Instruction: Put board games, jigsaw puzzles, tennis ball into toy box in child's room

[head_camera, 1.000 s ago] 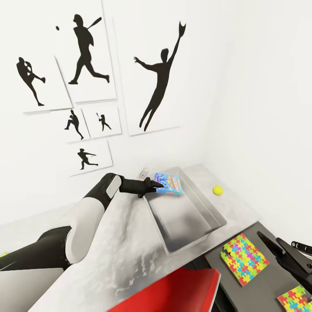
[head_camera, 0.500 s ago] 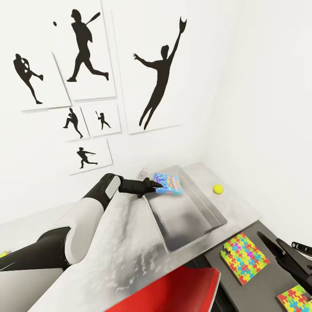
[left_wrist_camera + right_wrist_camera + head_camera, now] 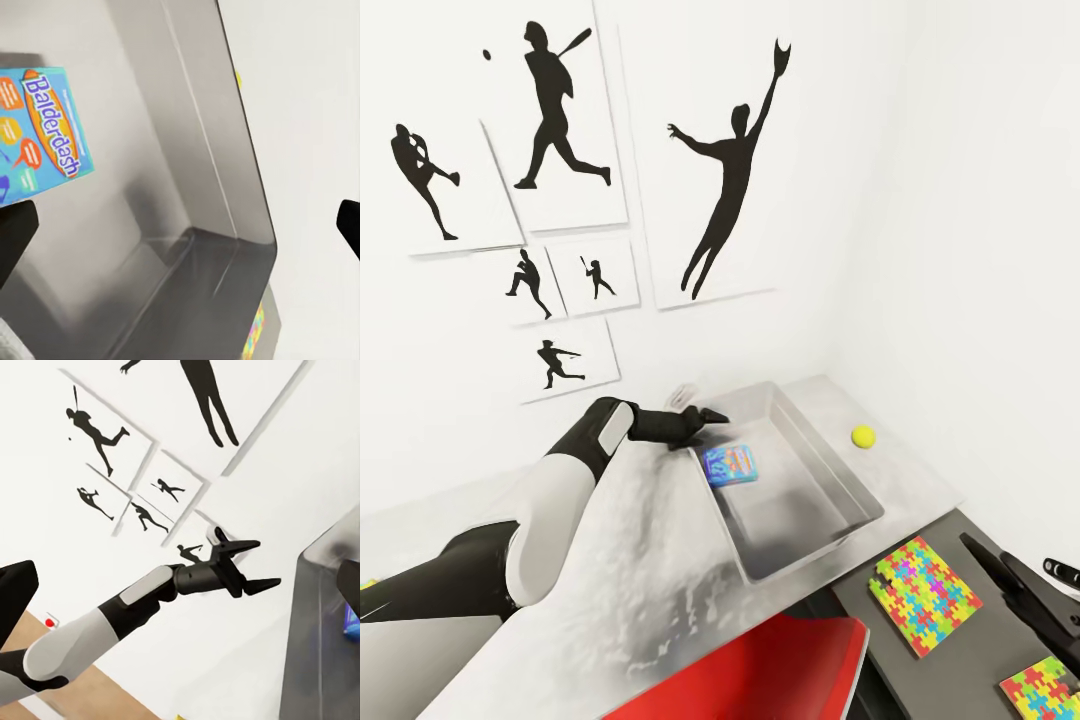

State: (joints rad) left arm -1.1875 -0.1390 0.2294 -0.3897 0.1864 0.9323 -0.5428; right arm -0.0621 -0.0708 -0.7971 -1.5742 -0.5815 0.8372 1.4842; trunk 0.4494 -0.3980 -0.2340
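Observation:
The bright blue board game [image 3: 730, 464] lies tilted inside the pale grey toy box [image 3: 860, 497], near its left wall, free of any grip. My left gripper [image 3: 705, 405] hangs open just above the box's far left corner; its wrist view looks down on the game [image 3: 41, 127] and the box wall [image 3: 225, 172]. The yellow tennis ball [image 3: 863, 436] rests on the table [image 3: 640, 560] right of the box. Two jigsaw puzzles [image 3: 925, 597] [image 3: 1042, 693] lie on the dark lower section. My right gripper [image 3: 1005, 550] hovers open beside them.
A red chair [image 3: 760, 670] sits close under the table's front edge. White walls with black silhouette posters [image 3: 725, 170] close the table's far side and right side. In the right wrist view the left gripper [image 3: 268, 562] stands with spread fingers before the posters.
The left gripper has opened and lifted slightly back toward the wall. The blue board game dropped from it down into the toy box.

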